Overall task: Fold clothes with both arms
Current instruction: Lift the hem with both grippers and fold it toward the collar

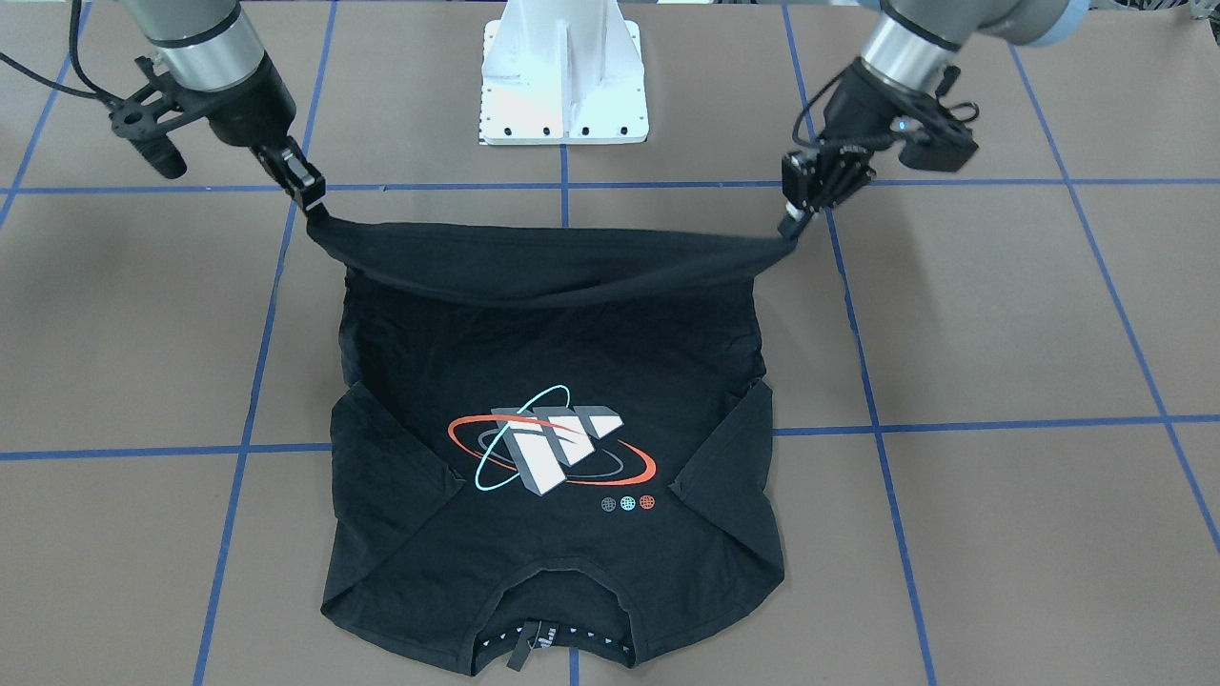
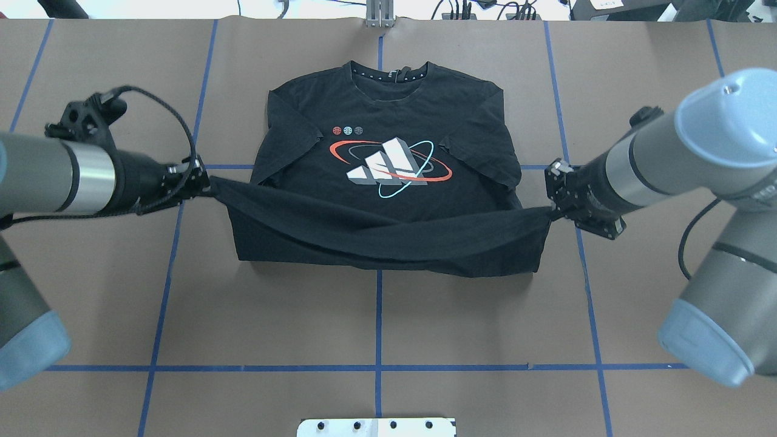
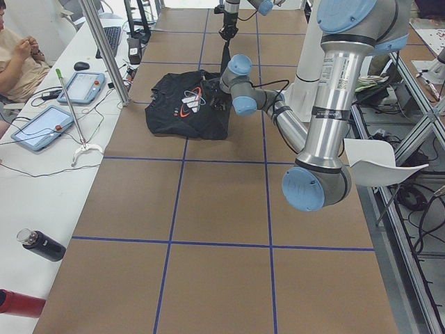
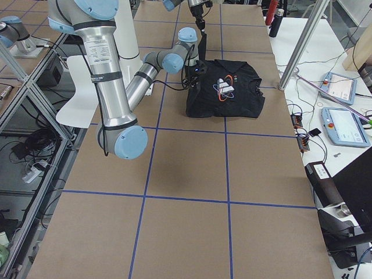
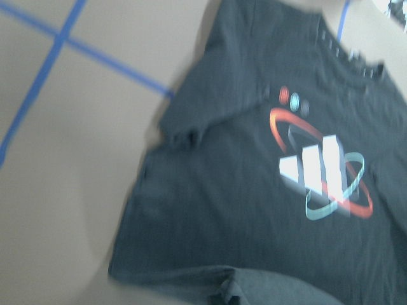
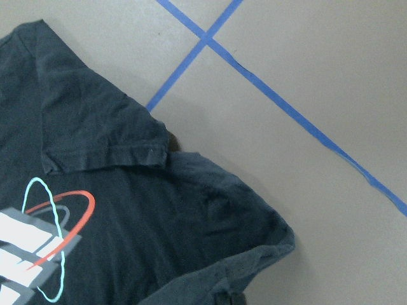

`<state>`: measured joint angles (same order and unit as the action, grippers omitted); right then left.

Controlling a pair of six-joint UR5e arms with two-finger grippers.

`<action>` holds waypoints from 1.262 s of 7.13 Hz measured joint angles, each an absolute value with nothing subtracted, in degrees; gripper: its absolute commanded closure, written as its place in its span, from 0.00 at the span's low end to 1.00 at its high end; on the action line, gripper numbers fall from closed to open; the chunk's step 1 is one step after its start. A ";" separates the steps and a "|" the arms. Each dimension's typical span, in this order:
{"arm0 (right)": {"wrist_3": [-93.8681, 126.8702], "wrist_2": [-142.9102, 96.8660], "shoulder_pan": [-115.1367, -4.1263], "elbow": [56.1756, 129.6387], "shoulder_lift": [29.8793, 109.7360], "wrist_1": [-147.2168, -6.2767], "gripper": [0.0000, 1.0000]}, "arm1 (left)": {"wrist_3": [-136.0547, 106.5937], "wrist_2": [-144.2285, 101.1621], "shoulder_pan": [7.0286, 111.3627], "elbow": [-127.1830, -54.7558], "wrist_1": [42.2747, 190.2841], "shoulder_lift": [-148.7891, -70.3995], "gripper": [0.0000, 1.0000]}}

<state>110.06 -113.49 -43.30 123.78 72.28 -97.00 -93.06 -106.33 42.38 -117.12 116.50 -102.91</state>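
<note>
1. The T-shirt (image 2: 388,206) lies logo-up near the table's (image 2: 376,315) edge opposite the robot, sleeves folded in.
2. The left gripper (image 2: 203,182) and right gripper (image 2: 549,212) each clamp a hem corner, lifted taut, apparently for folding toward the collar.

Shirt (image 2: 291,121) is soft, matt black cloth, the logo (image 2: 388,161) a smoother flat print. Table cover (image 2: 485,315) looks like dull brown paper with slightly shiny blue tape (image 2: 379,315). Left arm (image 2: 91,179) and right arm (image 2: 625,167) are satin metal with plastic-looking blue caps (image 2: 722,121). The white base (image 1: 562,86) looks glossy, painted.
</note>
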 measured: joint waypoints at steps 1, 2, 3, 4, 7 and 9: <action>109.35 -113.43 -45.86 121.02 70.29 -97.70 1.00 | -92.95 -106.31 44.37 -112.49 116.81 -106.30 1.00; 108.04 -113.20 -47.74 117.73 68.24 -97.87 1.00 | -92.92 -106.19 45.35 -107.97 117.69 -109.10 1.00; 106.57 -112.93 -48.86 113.48 65.61 -97.75 1.00 | -92.90 -106.06 46.14 -103.81 119.86 -110.79 1.00; 104.47 -112.75 -50.15 109.09 63.24 -97.38 1.00 | -92.90 -105.95 47.05 -99.81 122.99 -111.80 1.00; 100.25 -112.07 -53.02 95.97 56.32 -94.15 1.00 | -92.98 -104.29 48.55 -89.62 128.06 -116.79 1.00; 100.23 -110.64 -53.20 84.50 53.43 -83.46 1.00 | -93.01 -101.21 48.63 -84.16 130.55 -119.56 1.00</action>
<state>100.23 -110.64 -53.20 84.50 53.43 -83.46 -93.01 -101.21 48.63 -84.16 130.55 -119.56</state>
